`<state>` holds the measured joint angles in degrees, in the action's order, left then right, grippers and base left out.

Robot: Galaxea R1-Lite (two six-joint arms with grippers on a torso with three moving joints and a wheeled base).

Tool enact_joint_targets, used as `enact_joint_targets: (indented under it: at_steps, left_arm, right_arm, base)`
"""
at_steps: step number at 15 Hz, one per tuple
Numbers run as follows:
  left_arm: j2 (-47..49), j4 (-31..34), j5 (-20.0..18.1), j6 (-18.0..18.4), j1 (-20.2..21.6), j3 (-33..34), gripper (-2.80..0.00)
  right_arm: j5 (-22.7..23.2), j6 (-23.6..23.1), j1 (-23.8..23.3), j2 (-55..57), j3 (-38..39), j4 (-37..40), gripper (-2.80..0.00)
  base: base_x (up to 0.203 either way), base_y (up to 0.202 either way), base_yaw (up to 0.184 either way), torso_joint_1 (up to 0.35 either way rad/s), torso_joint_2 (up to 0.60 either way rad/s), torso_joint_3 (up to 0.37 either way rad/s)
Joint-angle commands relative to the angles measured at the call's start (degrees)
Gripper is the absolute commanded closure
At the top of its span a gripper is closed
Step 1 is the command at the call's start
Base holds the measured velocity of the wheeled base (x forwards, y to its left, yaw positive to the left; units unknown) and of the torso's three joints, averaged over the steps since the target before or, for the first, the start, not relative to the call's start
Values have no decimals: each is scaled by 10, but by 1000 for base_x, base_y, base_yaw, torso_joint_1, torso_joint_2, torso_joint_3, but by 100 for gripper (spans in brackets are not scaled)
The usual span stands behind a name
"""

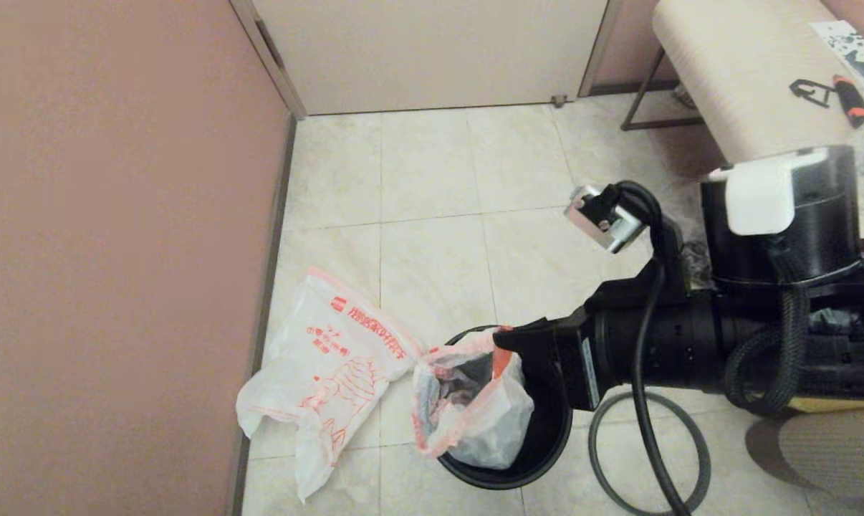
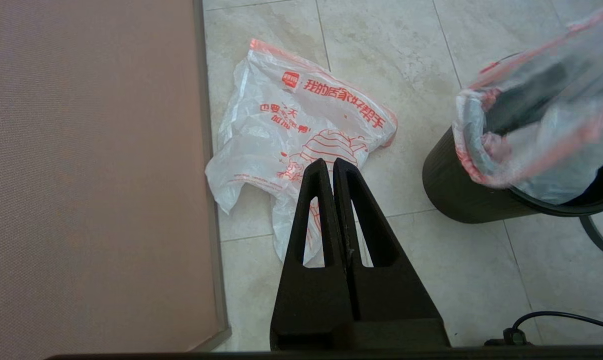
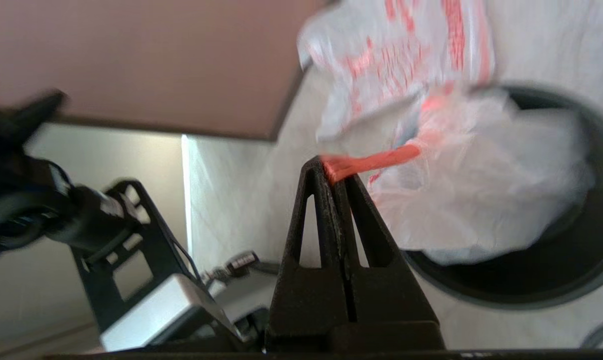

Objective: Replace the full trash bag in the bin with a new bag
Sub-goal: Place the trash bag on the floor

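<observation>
The bin (image 1: 546, 444) is a small round black wastebasket on the tiled floor. The full trash bag (image 1: 475, 416), white with an orange-red rim, bulges up out of it and leans over its left rim. My right gripper (image 1: 507, 342) reaches in from the right and is shut on the bag's twisted orange-red rim (image 3: 376, 161). The right wrist view shows my right gripper (image 3: 334, 170), the full trash bag (image 3: 481, 200) and the bin (image 3: 571, 280). The new bag (image 1: 332, 365), with bold red print, lies flat on the floor left of the bin. My left gripper (image 2: 333, 162) hangs shut and empty above the new bag (image 2: 291, 120).
A pink wall (image 1: 117, 251) runs along the left, with a door (image 1: 432, 50) at the back. A beige bench (image 1: 747, 72) holding small tools stands at the back right. A dark grey ring (image 1: 647, 459) lies on the floor right of the bin.
</observation>
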<state>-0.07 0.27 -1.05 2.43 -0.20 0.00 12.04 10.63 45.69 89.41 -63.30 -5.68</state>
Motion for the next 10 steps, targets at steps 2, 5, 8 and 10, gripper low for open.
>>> enact_joint_targets:
  at_steps: [2,5,8,10]
  left_arm:
    - [1,0,0,0,0,0,0]
    - [1,0,0,0,0,0,0]
    - [1,0,0,0,0,0,0]
    - [1,0,0,0,0,0,0]
  right_arm:
    - [1,1,7,-31,-20,1,0]
    - [1,0,15,-55,-41,2,0]
    - [-2,-2,15,-68,-113,37,0]
    - [-7,-6,13,-70,-207,87,0]
  base:
    - [0,0,0,0,0,0]
    - [0,0,0,0,0,0]
    - [0,0,0,0,0,0]
    - [0,0,0,0,0,0]
